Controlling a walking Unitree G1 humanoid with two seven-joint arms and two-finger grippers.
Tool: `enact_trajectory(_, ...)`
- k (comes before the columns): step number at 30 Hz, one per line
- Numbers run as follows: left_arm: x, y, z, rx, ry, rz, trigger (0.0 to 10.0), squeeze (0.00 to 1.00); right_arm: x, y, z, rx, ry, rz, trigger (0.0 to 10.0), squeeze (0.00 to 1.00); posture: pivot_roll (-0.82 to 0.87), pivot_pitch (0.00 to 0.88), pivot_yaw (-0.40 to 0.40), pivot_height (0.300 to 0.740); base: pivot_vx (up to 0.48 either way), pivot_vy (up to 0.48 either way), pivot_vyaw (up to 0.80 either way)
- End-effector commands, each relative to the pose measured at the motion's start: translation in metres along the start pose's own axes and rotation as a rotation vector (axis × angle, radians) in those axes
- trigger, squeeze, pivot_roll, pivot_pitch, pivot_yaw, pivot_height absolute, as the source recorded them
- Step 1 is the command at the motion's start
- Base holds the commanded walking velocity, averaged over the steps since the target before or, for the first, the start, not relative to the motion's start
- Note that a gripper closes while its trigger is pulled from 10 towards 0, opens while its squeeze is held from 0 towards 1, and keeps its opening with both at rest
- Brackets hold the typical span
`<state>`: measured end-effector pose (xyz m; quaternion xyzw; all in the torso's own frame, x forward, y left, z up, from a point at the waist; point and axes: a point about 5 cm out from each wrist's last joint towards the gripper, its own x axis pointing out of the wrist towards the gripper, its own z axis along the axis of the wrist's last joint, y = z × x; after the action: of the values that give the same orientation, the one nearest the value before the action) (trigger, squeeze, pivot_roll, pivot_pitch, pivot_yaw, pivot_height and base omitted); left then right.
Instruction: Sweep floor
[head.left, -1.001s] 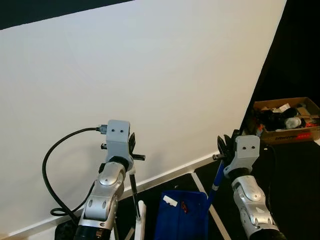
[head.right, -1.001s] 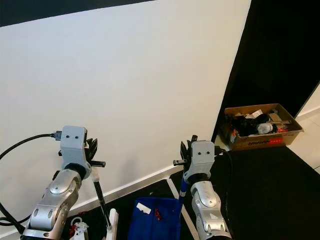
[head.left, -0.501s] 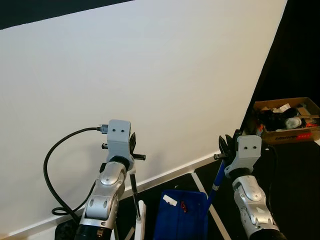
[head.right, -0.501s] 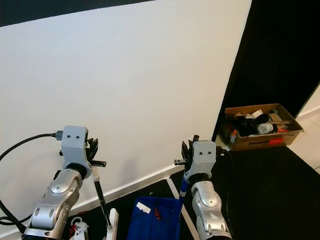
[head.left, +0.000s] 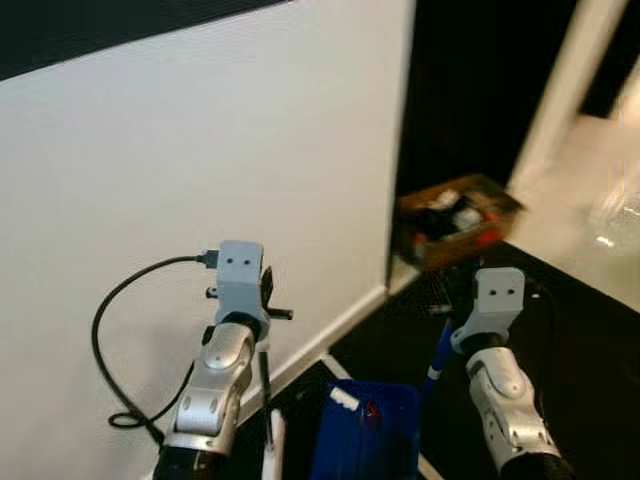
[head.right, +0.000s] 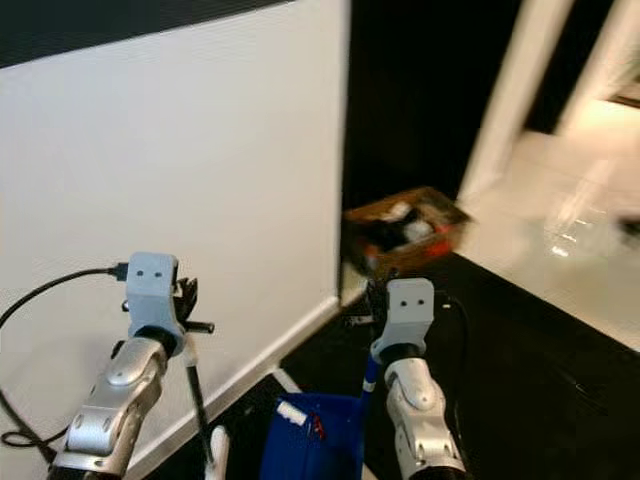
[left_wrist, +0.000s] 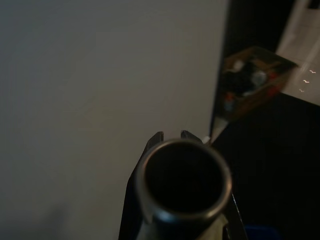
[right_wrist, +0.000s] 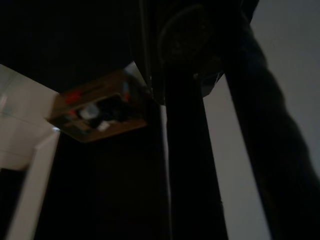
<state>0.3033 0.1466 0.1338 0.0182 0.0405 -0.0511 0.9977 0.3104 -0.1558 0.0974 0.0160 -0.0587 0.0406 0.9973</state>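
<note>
Left gripper (head.left: 262, 300) clamps the broom handle (head.left: 265, 380); right gripper (head.left: 452, 300) clamps the blue dustpan (head.left: 365, 440) handle. No writing is legible on the box (head.left: 458, 215).

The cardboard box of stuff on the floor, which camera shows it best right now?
The left wrist view shows the cardboard box best: large there, open top and jumbled contents visible beside the white wall. Both eye views show it smaller and motion-blurred. The right wrist view shows it dim and tilted, next to a dark handle.
</note>
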Motion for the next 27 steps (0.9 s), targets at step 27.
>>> enact_trajectory(27, -0.0009, 0.0060, -0.0018, 0.014, -0.001, 0.028, 10.0, 0.00, 0.0015, 0.0099, -0.0016, 0.025, 0.006, 0.024, 10.0, 0.00, -0.02, 0.088, 0.104, 0.740, 0.000, 0.000, -0.79)
